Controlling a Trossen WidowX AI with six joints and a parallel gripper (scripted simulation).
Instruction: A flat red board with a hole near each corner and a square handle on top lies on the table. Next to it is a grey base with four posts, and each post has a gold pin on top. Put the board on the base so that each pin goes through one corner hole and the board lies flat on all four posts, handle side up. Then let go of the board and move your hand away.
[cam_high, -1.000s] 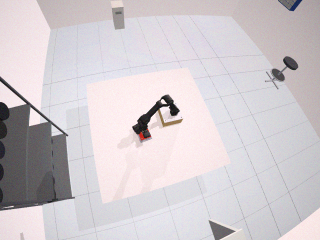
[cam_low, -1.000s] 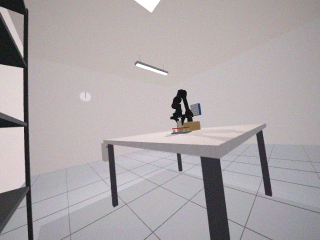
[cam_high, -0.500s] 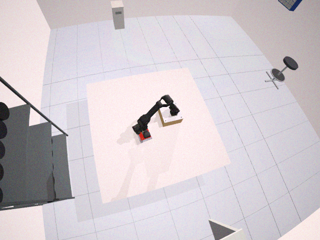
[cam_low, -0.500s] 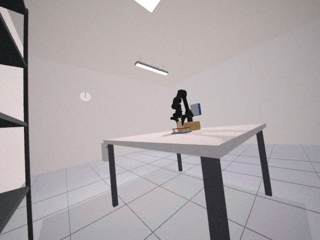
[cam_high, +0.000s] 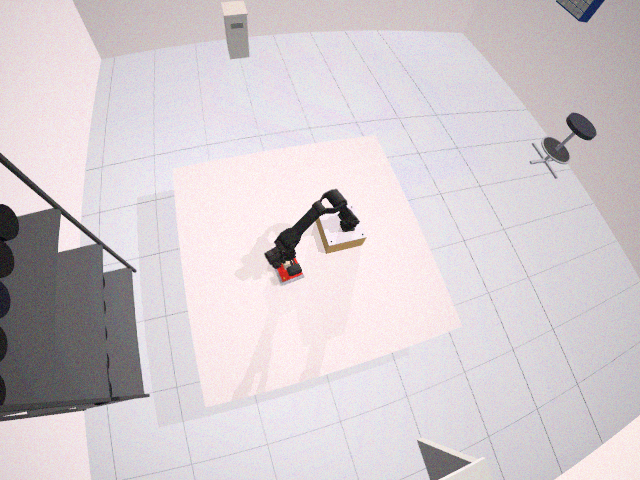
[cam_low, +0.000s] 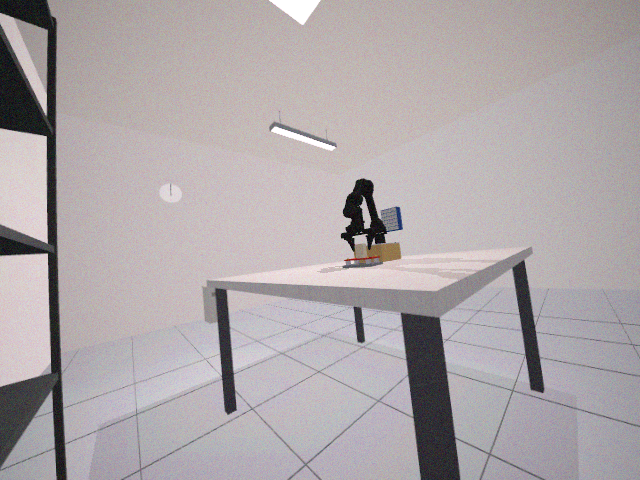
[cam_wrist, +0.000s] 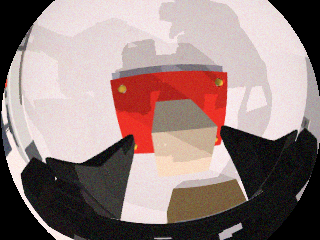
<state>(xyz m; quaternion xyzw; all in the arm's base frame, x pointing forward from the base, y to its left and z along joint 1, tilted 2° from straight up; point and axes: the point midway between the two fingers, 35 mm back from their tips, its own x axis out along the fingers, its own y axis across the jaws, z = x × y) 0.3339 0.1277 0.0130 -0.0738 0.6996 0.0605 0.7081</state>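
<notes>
The red board (cam_high: 283, 275) (cam_low: 351, 259) (cam_wrist: 172, 82) lies above the grey base (cam_low: 356, 266) (cam_wrist: 167, 69), handle side up, and looks level. In the wrist view a gold pin shows at each corner hole, such as the far left pin (cam_wrist: 122, 89) and the far right pin (cam_wrist: 219, 82); the near ones are partly hidden. Pale posts show under the board in the exterior view. The beige square handle (cam_low: 360, 251) (cam_wrist: 185, 145) stands upright on the board. My gripper (cam_low: 361, 249) (cam_wrist: 179, 135) is open, with one finger on each side of the handle and gaps between.
The arm's box-shaped mount (cam_high: 345, 244) (cam_low: 391, 252), tan-sided with a white top, stands on the table (cam_high: 361, 299) (cam_low: 320, 289) beside the base. A dark shelf rack (cam_low: 51, 206) and a stool (cam_high: 580, 126) stand away from the table.
</notes>
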